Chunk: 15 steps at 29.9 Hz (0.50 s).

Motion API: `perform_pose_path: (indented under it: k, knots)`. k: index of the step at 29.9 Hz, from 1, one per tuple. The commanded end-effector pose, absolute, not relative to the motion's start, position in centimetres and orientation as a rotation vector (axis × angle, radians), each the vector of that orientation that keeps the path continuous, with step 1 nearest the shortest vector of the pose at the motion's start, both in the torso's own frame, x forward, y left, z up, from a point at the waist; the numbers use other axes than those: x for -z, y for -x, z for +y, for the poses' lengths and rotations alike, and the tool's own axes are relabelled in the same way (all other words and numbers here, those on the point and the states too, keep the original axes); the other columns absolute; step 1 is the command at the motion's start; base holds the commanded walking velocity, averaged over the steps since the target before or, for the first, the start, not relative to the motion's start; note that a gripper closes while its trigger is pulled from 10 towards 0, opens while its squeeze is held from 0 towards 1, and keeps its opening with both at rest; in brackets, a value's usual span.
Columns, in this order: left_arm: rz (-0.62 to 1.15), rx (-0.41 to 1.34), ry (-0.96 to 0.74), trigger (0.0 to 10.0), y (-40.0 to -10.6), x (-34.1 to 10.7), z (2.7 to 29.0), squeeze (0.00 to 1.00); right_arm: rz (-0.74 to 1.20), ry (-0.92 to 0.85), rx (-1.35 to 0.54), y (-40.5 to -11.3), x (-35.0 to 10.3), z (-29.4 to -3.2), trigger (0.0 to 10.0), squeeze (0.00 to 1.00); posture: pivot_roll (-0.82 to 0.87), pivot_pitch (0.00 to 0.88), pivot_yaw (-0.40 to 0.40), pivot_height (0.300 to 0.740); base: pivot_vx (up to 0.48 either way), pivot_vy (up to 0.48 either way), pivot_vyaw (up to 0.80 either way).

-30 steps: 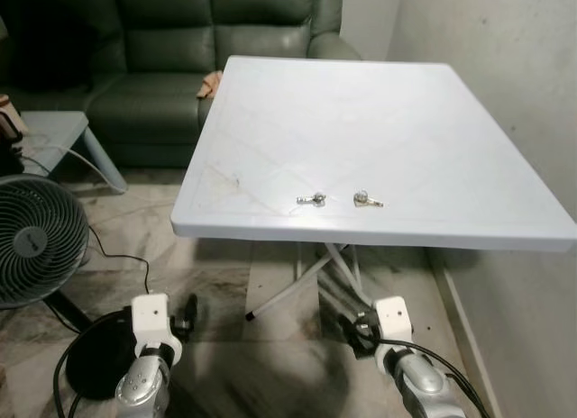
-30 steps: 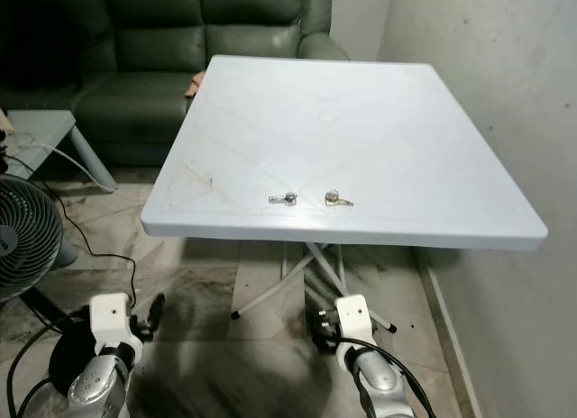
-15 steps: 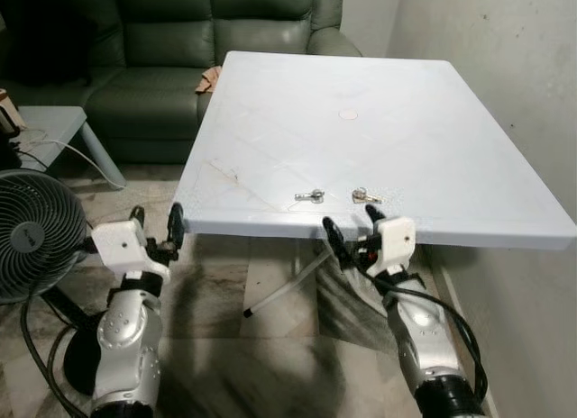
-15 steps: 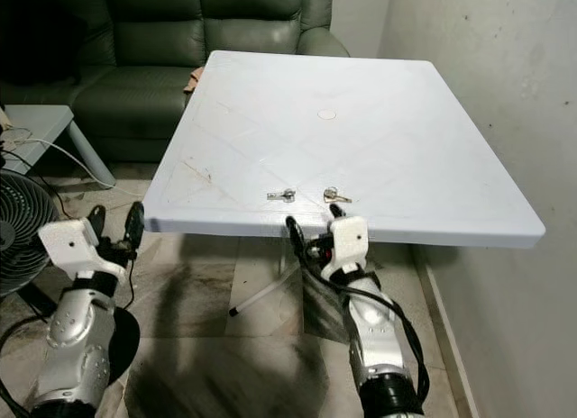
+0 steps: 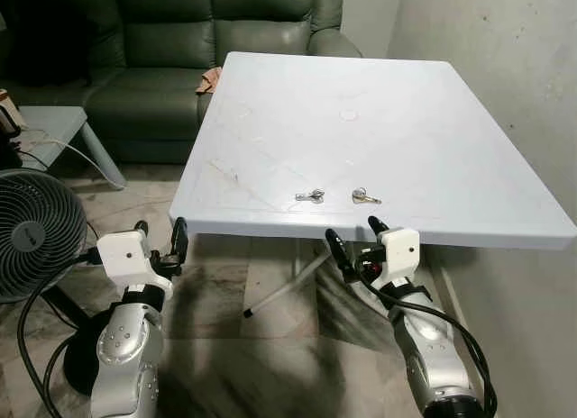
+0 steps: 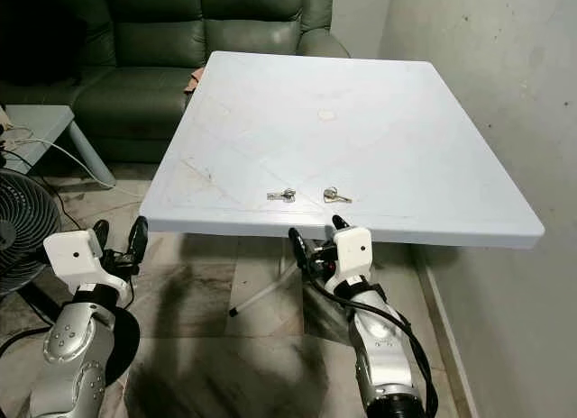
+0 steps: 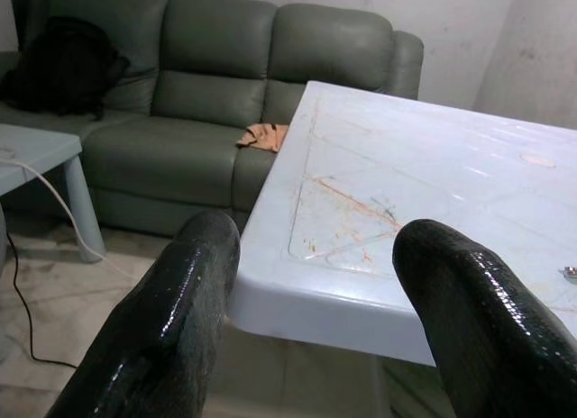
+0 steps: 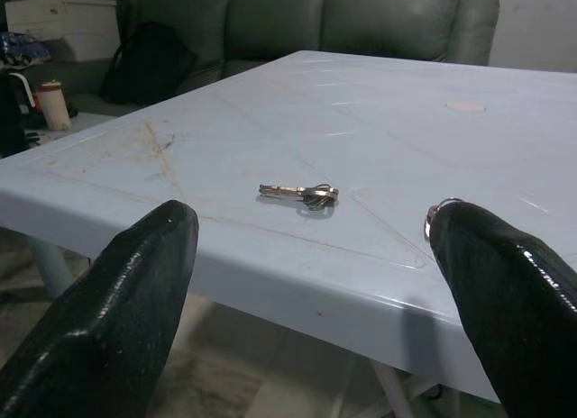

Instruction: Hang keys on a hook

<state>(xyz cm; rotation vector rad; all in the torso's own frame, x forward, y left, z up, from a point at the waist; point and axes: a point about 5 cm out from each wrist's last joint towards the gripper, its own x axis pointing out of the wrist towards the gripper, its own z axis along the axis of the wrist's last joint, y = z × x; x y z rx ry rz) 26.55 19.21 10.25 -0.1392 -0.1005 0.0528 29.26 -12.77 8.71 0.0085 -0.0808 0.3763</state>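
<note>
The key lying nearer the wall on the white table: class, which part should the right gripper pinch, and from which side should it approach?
Probably the ring end. That key lies flat on the table, so only the ring offers any height. The right gripper, open, sits just in front of the near edge, a little above the table top; it should rise and come down from above.

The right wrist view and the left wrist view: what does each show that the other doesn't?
Right wrist: a small metal key lying on the table, plus a second key's ring beside one black finger. Left wrist: an orange cloth on the green sofa and the table's near corner between open fingers. Both: the white plastic table and the green leather sofa.
</note>
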Motion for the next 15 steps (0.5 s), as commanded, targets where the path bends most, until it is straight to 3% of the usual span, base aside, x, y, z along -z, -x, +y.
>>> perform_pose_path:
  k: [1,15]
  knots:
    - [-0.096,-0.053,0.133,10.0,-26.39,-10.39,19.29,0.0,-0.081,-0.011,-0.387,-29.13,-8.89,-12.68,10.0,0.0,-0.09,0.0,-0.003,0.74,0.0,0.0,0.0]
    - [-0.074,-0.004,0.157,10.0,-25.81,-10.52,19.12,0.0,-0.096,0.002,-0.397,-28.8,-9.71,-12.78,10.0,0.0,-0.09,0.0,-0.005,0.74,0.0,0.0,0.0]
